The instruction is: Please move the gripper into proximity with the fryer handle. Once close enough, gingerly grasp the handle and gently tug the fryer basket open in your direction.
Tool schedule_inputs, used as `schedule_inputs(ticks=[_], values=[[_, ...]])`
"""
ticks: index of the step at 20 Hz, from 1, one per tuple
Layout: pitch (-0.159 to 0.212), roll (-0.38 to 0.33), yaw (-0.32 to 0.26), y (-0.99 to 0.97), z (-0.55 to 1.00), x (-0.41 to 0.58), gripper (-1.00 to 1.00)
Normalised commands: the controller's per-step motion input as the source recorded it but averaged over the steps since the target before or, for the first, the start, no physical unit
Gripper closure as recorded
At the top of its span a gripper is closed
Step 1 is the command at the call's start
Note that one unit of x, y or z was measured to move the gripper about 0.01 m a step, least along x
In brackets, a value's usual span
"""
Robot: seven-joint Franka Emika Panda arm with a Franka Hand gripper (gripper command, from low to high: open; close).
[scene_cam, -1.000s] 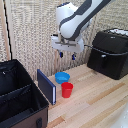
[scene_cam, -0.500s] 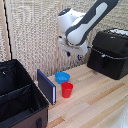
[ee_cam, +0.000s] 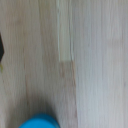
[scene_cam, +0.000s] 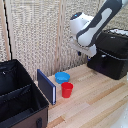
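The glossy black air fryer [scene_cam: 112,52] stands on the wooden table at the exterior view's right. Its basket front [scene_cam: 101,64] faces the exterior view's left, with the stubby black fryer handle [scene_cam: 103,56] showing only as a small blurred stub. My gripper [scene_cam: 89,51] hangs under the white arm, just to the left of the fryer's front and a little above the handle, apart from it. It is blurred, but its jaws stand wide open. The wrist view shows a dark fingertip at its left edge, wood table and a blue bowl edge [ee_cam: 40,121].
A blue bowl [scene_cam: 62,77], a red cup [scene_cam: 67,90] and an upright blue panel [scene_cam: 46,86] stand mid-table. A large open black fabric case [scene_cam: 20,97] fills the exterior view's lower left. A beige slatted wall stands behind.
The arm has moved toward the exterior view's right, bringing the gripper closer to the fryer's front. Nothing else has moved.
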Motion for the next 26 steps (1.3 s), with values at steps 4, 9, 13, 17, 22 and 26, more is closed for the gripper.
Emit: schedule_inputs(ticks=[4,9,13,17,22,26], values=[[-0.02,-0.079,0.005,-0.8,-0.13,-0.105,-1.0],[-0.013,-0.089,0.046,-0.73,-0.14,-0.029,-1.0],[-0.003,-0.092,0.141,-0.63,-0.18,0.0,-1.0],[0.013,-0.108,0.214,-0.52,-0.19,0.008,-1.0],[0.07,-0.076,0.231,-0.47,-0.15,0.001,-1.0],[0.027,-0.004,0.097,-0.23,-0.04,0.066,1.0]])
